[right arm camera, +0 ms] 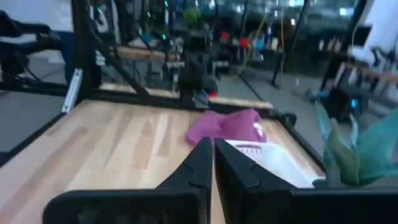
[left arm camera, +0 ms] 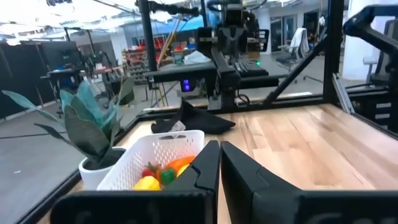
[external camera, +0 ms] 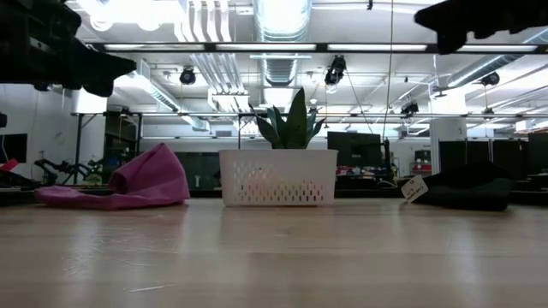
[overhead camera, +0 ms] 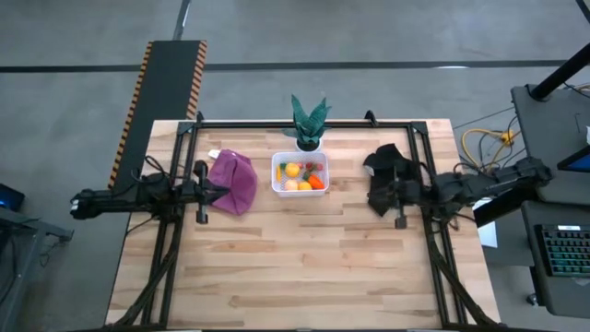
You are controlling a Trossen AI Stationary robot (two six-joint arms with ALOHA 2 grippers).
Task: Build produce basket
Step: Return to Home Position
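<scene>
The white mesh basket (overhead camera: 300, 173) stands on the table near its far edge, holding produce (overhead camera: 304, 176): yellow lemons, an orange carrot, a peach-pink fruit and small red berries. It also shows in the low view (external camera: 278, 177) and the left wrist view (left arm camera: 155, 158). My left gripper (overhead camera: 219, 192) is shut and empty, raised above the purple cloth (overhead camera: 233, 182). My right gripper (overhead camera: 374, 190) is shut and empty, raised above the black cloth (overhead camera: 385, 175).
A green potted plant (overhead camera: 309, 123) stands just behind the basket at the far edge. The purple cloth lies crumpled left of the basket, the black cloth right of it. A black frame (overhead camera: 304, 123) borders the table. The near half of the table is bare wood (overhead camera: 304, 267).
</scene>
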